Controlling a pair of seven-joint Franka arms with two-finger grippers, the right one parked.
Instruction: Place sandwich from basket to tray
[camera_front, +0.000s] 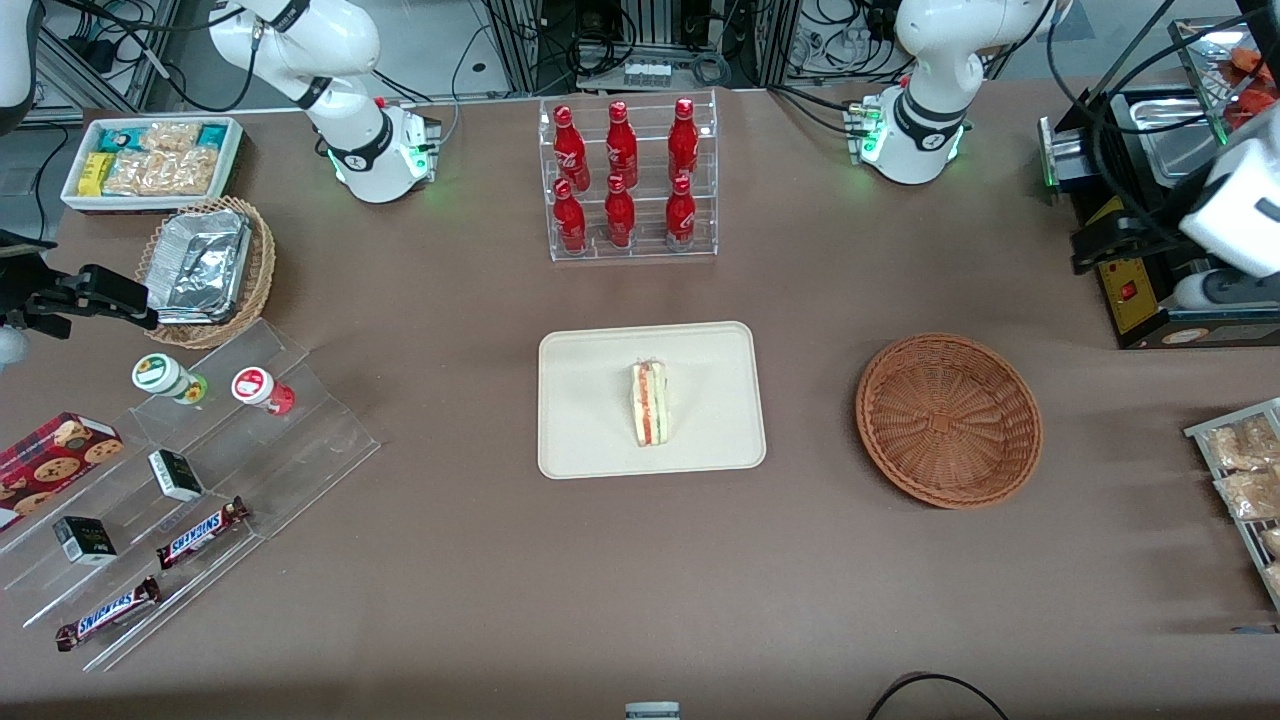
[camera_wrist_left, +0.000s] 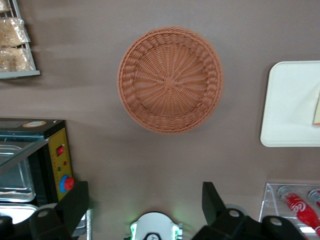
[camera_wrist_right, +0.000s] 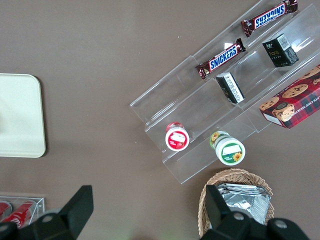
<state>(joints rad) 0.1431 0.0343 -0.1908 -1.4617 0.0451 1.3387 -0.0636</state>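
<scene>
The sandwich (camera_front: 650, 403), a pale bread wedge with red and green filling at its edge, lies in the middle of the cream tray (camera_front: 590, 400). The reddish-brown wicker basket (camera_front: 948, 420) stands beside the tray, toward the working arm's end, with nothing in it. My left gripper (camera_front: 1100, 245) hangs high over the black appliance, farther from the front camera than the basket and well away from the sandwich. In the left wrist view the gripper (camera_wrist_left: 145, 200) is open and holds nothing, and the basket (camera_wrist_left: 170, 80), the tray (camera_wrist_left: 290, 105) and a sliver of the sandwich (camera_wrist_left: 317, 110) show.
A clear rack of red bottles (camera_front: 628, 180) stands farther back than the tray. A black appliance with a yellow panel (camera_front: 1150, 290) and a wire rack of snack bags (camera_front: 1240, 480) sit at the working arm's end. Acrylic steps with candy bars (camera_front: 200, 470) and a tan basket of foil trays (camera_front: 205, 270) lie toward the parked arm's end.
</scene>
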